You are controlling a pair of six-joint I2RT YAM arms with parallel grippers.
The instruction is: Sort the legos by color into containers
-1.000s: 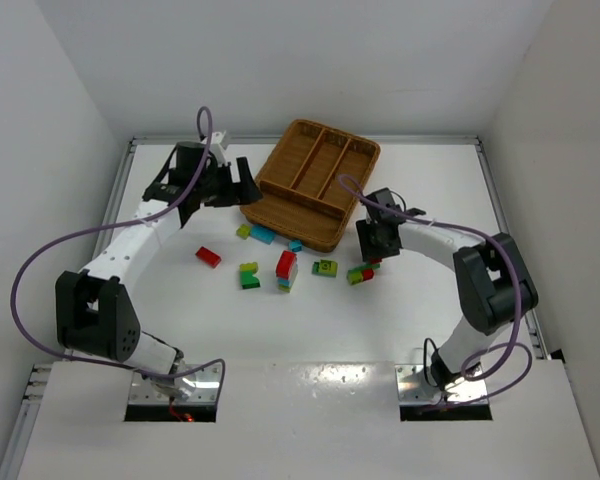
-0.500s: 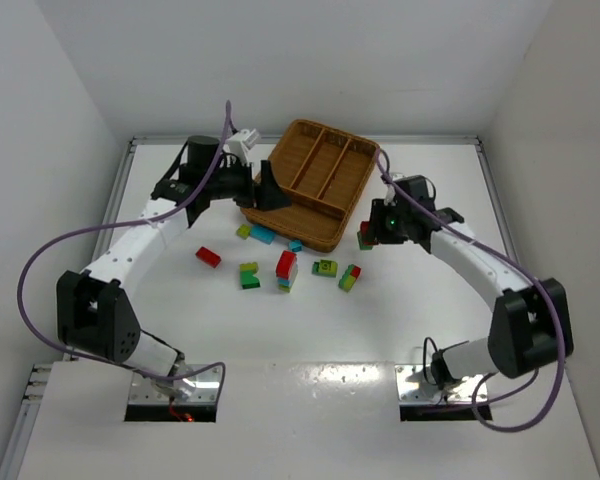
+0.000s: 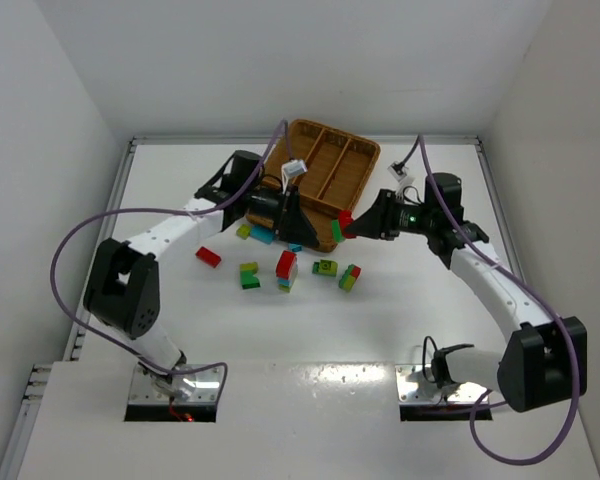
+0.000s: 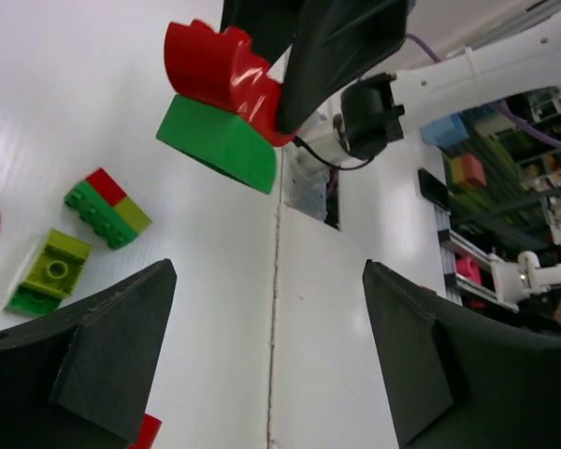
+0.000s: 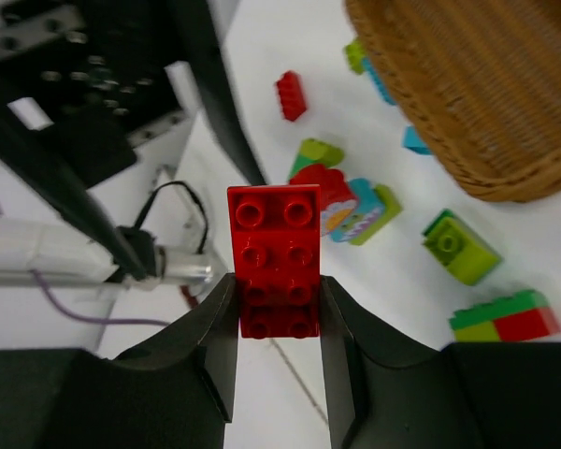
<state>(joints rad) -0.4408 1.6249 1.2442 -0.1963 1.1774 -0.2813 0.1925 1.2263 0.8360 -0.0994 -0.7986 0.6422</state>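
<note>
My right gripper (image 3: 358,223) is shut on a red brick (image 5: 273,257) with a green piece under it (image 4: 217,142), held in the air just off the front right corner of the wicker tray (image 3: 320,212). My left gripper (image 3: 292,218) is open and empty, high over the table at the tray's front edge, facing the held brick. Loose legos lie in front of the tray: a red one (image 3: 208,257), a green-yellow one (image 3: 249,275), a red-topped stack (image 3: 286,268), a lime one (image 3: 325,267) and a green-red-lime one (image 3: 349,276). The tray's compartments look empty.
A lime brick (image 3: 243,231) and two light blue bricks (image 3: 263,236) (image 3: 295,245) lie right against the tray's front wall, partly under my left gripper. White walls close in the table at the left, back and right.
My right gripper has lifted the red and green brick off the table and swung it left to the tray's corner. My left gripper has moved right along the tray's front edge.
</note>
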